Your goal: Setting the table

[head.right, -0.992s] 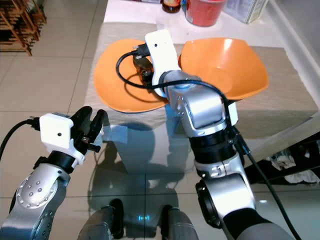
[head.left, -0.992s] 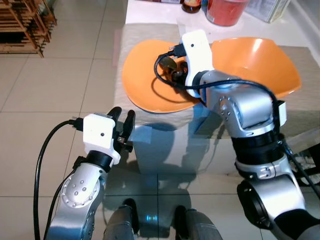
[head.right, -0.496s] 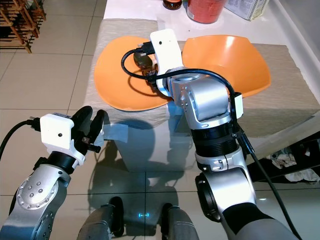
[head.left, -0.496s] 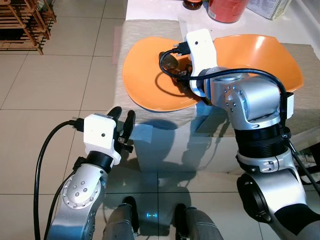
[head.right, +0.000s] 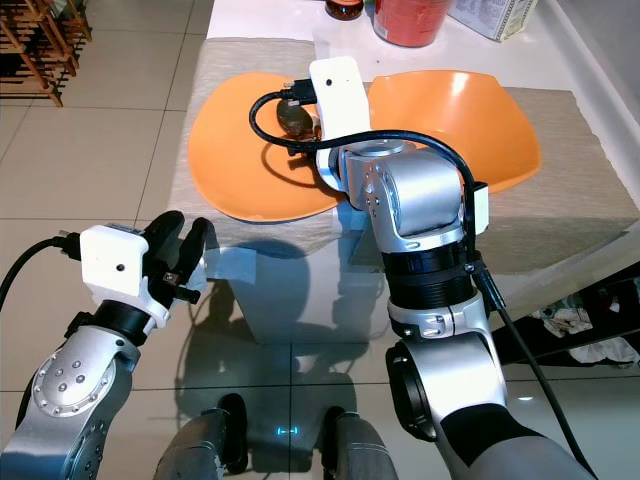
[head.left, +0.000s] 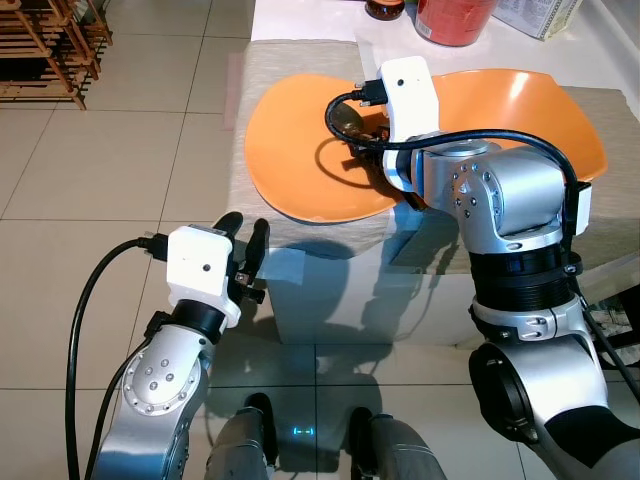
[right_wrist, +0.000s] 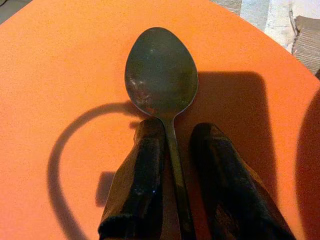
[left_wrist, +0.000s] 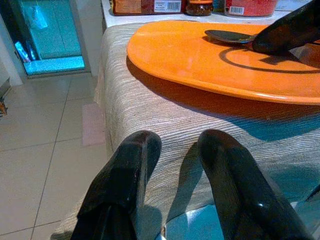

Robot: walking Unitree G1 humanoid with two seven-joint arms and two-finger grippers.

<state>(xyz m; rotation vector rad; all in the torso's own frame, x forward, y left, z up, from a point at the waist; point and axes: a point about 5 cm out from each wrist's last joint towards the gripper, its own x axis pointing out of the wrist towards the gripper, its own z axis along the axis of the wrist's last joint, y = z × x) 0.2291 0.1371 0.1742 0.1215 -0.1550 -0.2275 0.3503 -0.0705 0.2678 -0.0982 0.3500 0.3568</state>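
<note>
The right gripper (right_wrist: 172, 175), fingers narrowly straddling the spoon (right_wrist: 161, 75) handle on the orange plate (head.left: 290, 150), looks mid-placement; next, withdraw.

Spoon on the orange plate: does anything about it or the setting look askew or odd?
Yes. The spoon lies on the flat orange plate rather than beside it, its handle between the right end effector fingers. That plate's edge overlaps the orange bowl. Nothing looks spilled or damaged.
</note>
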